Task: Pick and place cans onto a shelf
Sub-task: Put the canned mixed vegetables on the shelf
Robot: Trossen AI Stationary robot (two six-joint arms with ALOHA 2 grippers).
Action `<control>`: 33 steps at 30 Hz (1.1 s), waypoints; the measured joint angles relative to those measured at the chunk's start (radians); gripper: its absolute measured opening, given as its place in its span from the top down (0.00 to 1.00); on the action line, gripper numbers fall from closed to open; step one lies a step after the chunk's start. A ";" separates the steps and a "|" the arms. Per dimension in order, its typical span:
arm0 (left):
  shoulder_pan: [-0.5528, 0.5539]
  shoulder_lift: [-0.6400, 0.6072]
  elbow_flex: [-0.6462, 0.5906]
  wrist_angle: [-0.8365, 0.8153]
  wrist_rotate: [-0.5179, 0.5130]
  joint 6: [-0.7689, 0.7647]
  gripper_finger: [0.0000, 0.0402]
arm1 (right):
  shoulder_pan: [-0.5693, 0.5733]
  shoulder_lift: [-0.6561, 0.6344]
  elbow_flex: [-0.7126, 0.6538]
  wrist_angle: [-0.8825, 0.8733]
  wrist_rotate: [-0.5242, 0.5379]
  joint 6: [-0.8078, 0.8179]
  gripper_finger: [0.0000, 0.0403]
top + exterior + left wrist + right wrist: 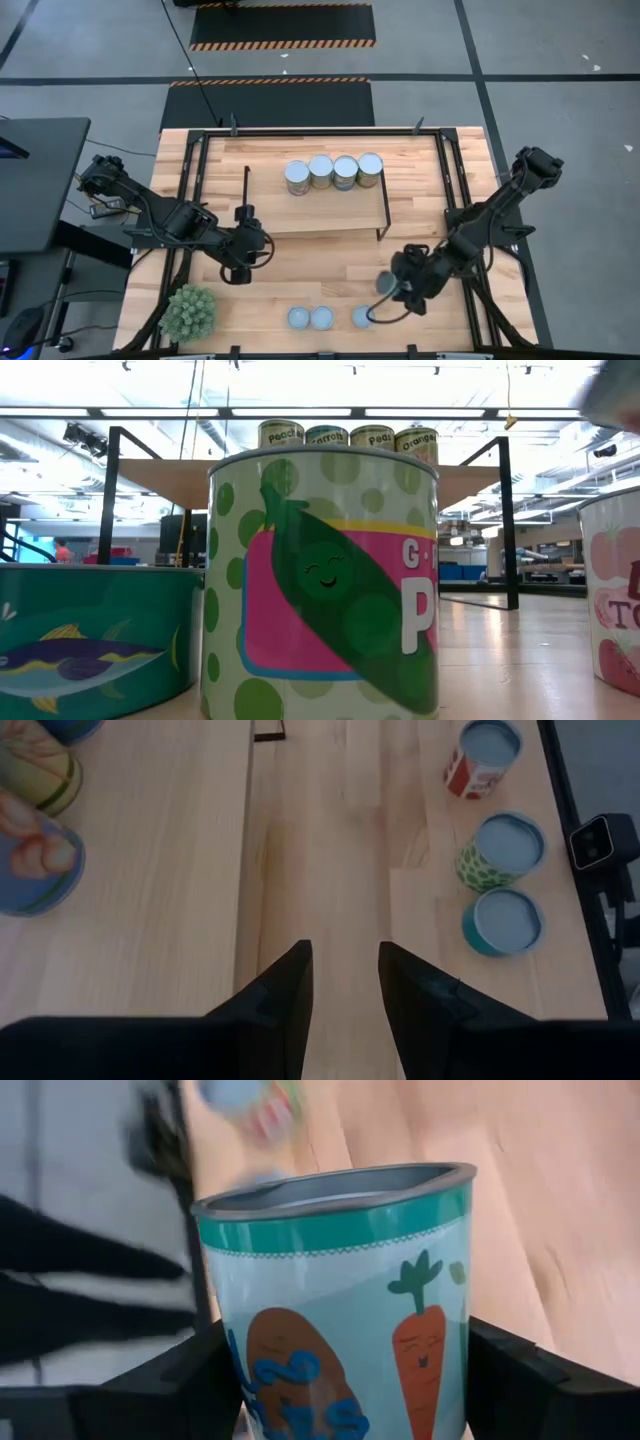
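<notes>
Right wrist view: right gripper clamps the carrot can; left gripper stands apart, empty. Risk: a loose grip may let the can slip.

table: shelf, three cans, plant ball; shelf: four cans

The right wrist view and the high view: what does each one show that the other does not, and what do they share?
Only the right wrist view shows the label of the held can: teal, with a carrot drawn on it, and the can between the two dark fingers.

Only the high view shows the shelf with four cans on it, the left gripper empty over the table, the plant ball, and three cans at the front edge.

Both show the right gripper shut on a can.
</notes>
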 joint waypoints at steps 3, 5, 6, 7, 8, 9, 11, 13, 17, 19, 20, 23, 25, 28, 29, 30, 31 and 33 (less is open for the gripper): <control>0.000 0.000 0.000 -0.013 0.001 -0.031 0.69 | -0.029 0.002 0.000 0.140 0.028 -0.039 0.26; 0.000 -0.008 0.000 -0.034 0.011 -0.051 0.69 | -0.044 0.004 0.000 0.233 0.050 -0.058 0.27; 0.000 -0.013 0.000 -0.042 0.021 -0.052 0.69 | -0.053 0.006 0.000 0.273 0.071 -0.059 0.27; 0.000 -0.017 0.000 -0.046 0.028 -0.052 0.69 | -0.059 0.006 0.000 0.314 0.099 -0.060 0.27; 0.000 -0.022 0.000 -0.053 0.029 -0.052 0.69 | -0.065 0.007 0.000 0.348 0.133 -0.062 0.27; 0.000 -0.028 0.000 -0.065 0.031 -0.052 0.69 | -0.071 0.007 0.000 0.382 0.166 -0.066 0.27; 0.000 -0.043 0.000 -0.075 0.031 -0.051 0.69 | -0.082 0.007 0.000 0.454 0.228 -0.100 0.27; 0.000 -0.061 0.000 -0.093 0.031 -0.052 0.69 | -0.095 0.007 0.000 0.528 0.279 -0.149 0.27; 0.000 -0.095 0.001 -0.093 0.027 -0.051 0.69 | -0.124 0.007 0.001 0.682 0.370 -0.276 0.27; 0.000 -0.113 0.001 -0.093 0.024 -0.056 0.69 | -0.142 0.011 0.019 0.698 0.416 -0.331 0.27; 0.000 -0.121 0.001 -0.093 0.024 -0.058 0.69 | -0.152 0.019 0.040 0.693 0.441 -0.363 0.27; 0.000 -0.139 0.001 -0.092 0.023 -0.075 0.69 | -0.180 0.059 0.119 0.685 0.518 -0.482 0.27; 0.000 -0.146 0.001 -0.093 0.024 -0.079 0.69 | -0.197 0.097 0.182 0.677 0.581 -0.557 0.27; 0.000 -0.148 0.001 -0.092 0.024 -0.088 0.69 | -0.217 0.155 0.274 0.671 0.691 -0.663 0.27; -0.001 -0.150 0.000 -0.092 0.024 -0.097 0.69 | -0.223 0.172 0.301 0.670 0.729 -0.693 0.27; -0.002 -0.151 0.000 -0.091 0.024 -0.104 0.69 | -0.229 0.188 0.325 0.672 0.763 -0.717 0.27; -0.002 -0.152 0.000 -0.091 0.024 -0.105 0.69 | -0.235 0.203 0.344 0.672 0.794 -0.735 0.27; -0.002 -0.151 0.000 -0.092 0.024 -0.105 0.69 | -0.242 0.228 0.368 0.669 0.860 -0.754 0.27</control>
